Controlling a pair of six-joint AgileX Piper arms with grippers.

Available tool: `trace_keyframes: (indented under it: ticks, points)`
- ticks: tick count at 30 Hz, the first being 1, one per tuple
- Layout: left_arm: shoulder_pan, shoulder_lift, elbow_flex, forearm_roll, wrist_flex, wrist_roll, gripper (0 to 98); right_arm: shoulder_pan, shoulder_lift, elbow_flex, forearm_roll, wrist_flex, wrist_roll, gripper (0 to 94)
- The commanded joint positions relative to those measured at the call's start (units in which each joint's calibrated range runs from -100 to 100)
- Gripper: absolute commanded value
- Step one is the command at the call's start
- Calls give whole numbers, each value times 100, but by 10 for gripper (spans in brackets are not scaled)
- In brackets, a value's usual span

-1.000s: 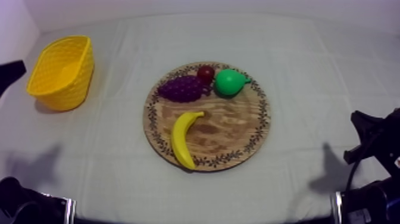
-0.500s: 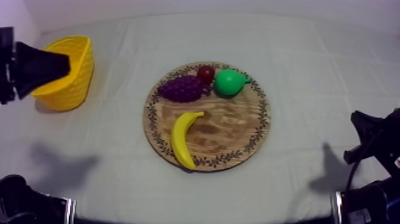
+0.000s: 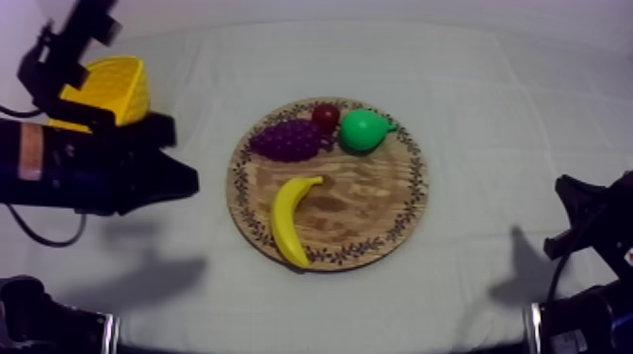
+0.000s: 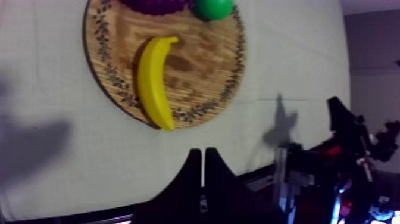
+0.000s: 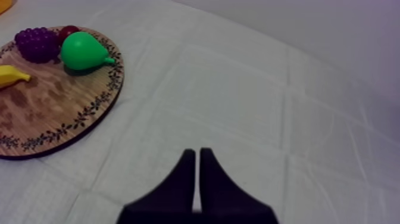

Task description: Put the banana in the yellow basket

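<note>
My right hand (image 5: 197,156) sits at the near right of the surface (image 3: 490,132), over bare grey-white cloth well to the right of the board (image 3: 372,202). Its two black fingers lie pressed together in a narrow wedge, with nothing between them.

A little farther in, my left hand (image 3: 191,179) hangs above the cloth just left of the board, its tip turned right toward the board's left rim. Its fingers are likewise closed against each other into a thin wedge, and they hold nothing. The arm's shadow falls on the cloth on its near side.

The banana (image 3: 287,218) lies flat on the near left part of the board. Its near end rests by the patterned rim and its far tip curves right toward the board's middle. It is apart from both hands and from the other fruit.

Farther back on the board, the bunch of grapes (image 3: 287,139) lies at the far left. The small red fruit (image 3: 326,116) sits just behind the grapes, close against them. The green pear (image 3: 361,130) is right of both, its stem pointing right.

The yellow basket (image 3: 122,80) stands at the far left of the surface, well apart from the board. My left arm crosses in front of its near side.
</note>
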Motion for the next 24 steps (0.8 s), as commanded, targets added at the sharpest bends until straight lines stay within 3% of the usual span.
trace_keyframes:
  ticks: [1, 6, 12, 17, 24]
  points:
    - [-42, 268, 236, 12, -254, -82, 2, 3, -4, -3, -3, -3, 1, 5]
    - [-267, 705, 947, 216, -1229, -514, 4, 3, -4, -3, -3, -3, 1, 5]
    - [-327, 912, 1402, 209, -1860, -822, 42, 3, -4, -3, -3, -3, 1, 5]
    - [-352, 906, 1388, 151, -1663, -469, 374, 3, -4, -3, -3, -3, 1, 5]
    - [-232, 846, 1207, 441, -2058, -828, 606, 3, -4, -3, -3, -3, 1, 5]
